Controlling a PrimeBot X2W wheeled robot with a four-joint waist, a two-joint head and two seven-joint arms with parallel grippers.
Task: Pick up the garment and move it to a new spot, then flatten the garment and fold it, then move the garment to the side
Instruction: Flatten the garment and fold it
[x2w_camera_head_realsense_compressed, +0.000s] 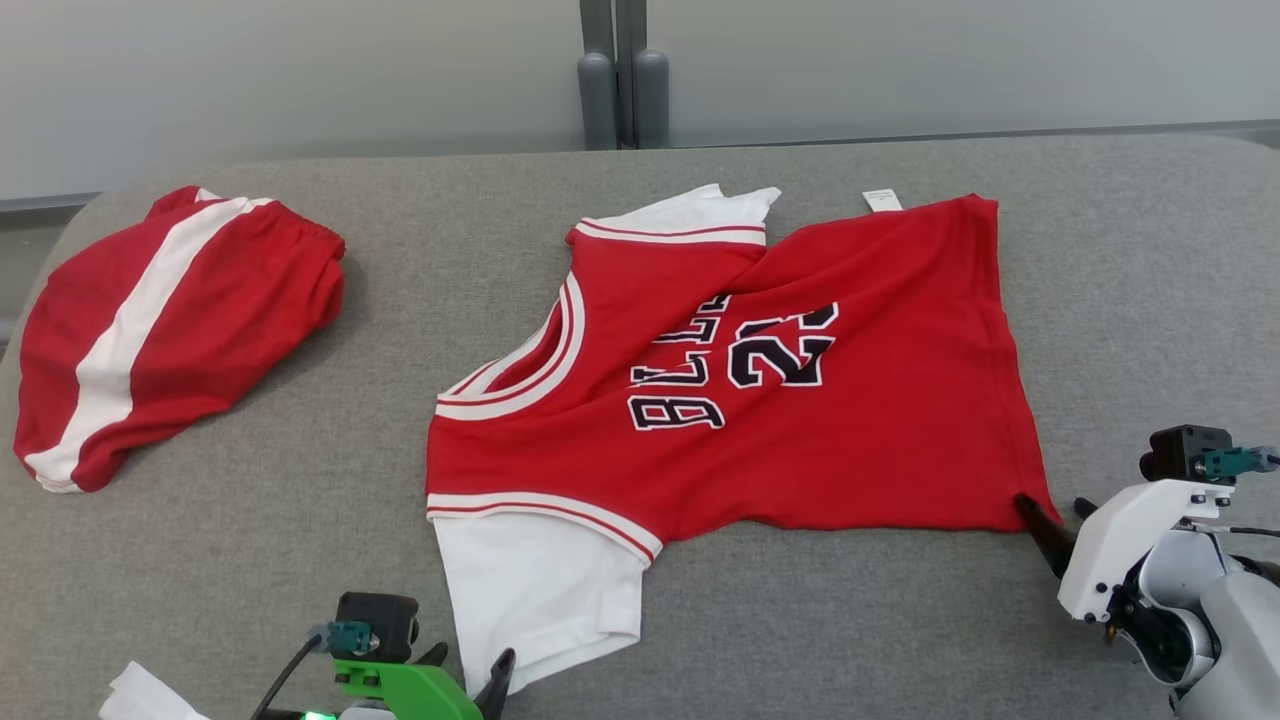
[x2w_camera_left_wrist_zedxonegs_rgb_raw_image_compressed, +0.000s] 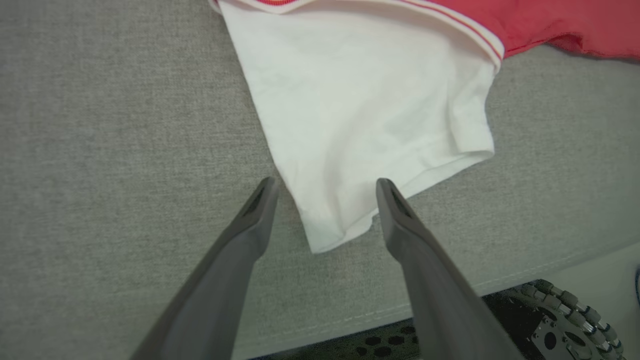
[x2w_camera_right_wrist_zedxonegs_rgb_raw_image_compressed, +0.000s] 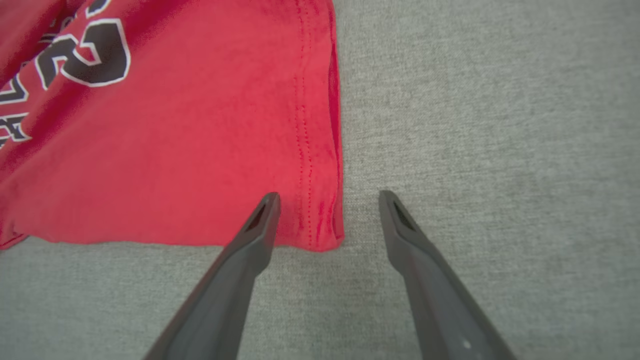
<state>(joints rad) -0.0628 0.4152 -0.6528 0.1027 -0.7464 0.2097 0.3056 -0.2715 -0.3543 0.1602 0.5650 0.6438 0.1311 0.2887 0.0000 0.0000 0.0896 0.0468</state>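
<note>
- Short-sleeved red jersey (x2w_camera_head_realsense_compressed: 800, 440) with black lettering lies spread face up on the middle of the surface, collar toward the robot's left, bottom hem toward its right.
- Left gripper (x2w_camera_left_wrist_zedxonegs_rgb_raw_image_compressed: 326, 182): jaws wide apart, nothing held. The near white sleeve (x2w_camera_left_wrist_zedxonegs_rgb_raw_image_compressed: 370, 100) ends between the two fingers, its lowest corner in the gap. One fingertip sits at the cuff edge, the other over bare surface. Contact cannot be told.
- Right gripper (x2w_camera_right_wrist_zedxonegs_rgb_raw_image_compressed: 328, 195): jaws wide apart, nothing held. The near hem corner (x2w_camera_right_wrist_zedxonegs_rgb_raw_image_compressed: 320, 220) of the jersey lies in the gap. One fingertip is over red cloth, the other over bare surface just beside the hem.
- A small white label (x2w_camera_head_realsense_compressed: 882, 200) sticks out at the jersey's far edge.
- Surface: grey woven fabric pad (x2w_camera_head_realsense_compressed: 300, 520) with rounded far corners.
- Folded red shorts with a white stripe (x2w_camera_head_realsense_compressed: 180, 320) lie at the far left, well apart from the jersey.
- Behind the pad: pale wall panels (x2w_camera_head_realsense_compressed: 300, 80) and two grey upright posts (x2w_camera_head_realsense_compressed: 622, 95).
- Head view: left gripper (x2w_camera_head_realsense_compressed: 472, 665) at the bottom edge on a green mount, fingers pointing up at the sleeve.
- Right gripper (x2w_camera_head_realsense_compressed: 1052, 505) reaches in from the lower right on a white housing, fingers angled toward the hem corner.
</note>
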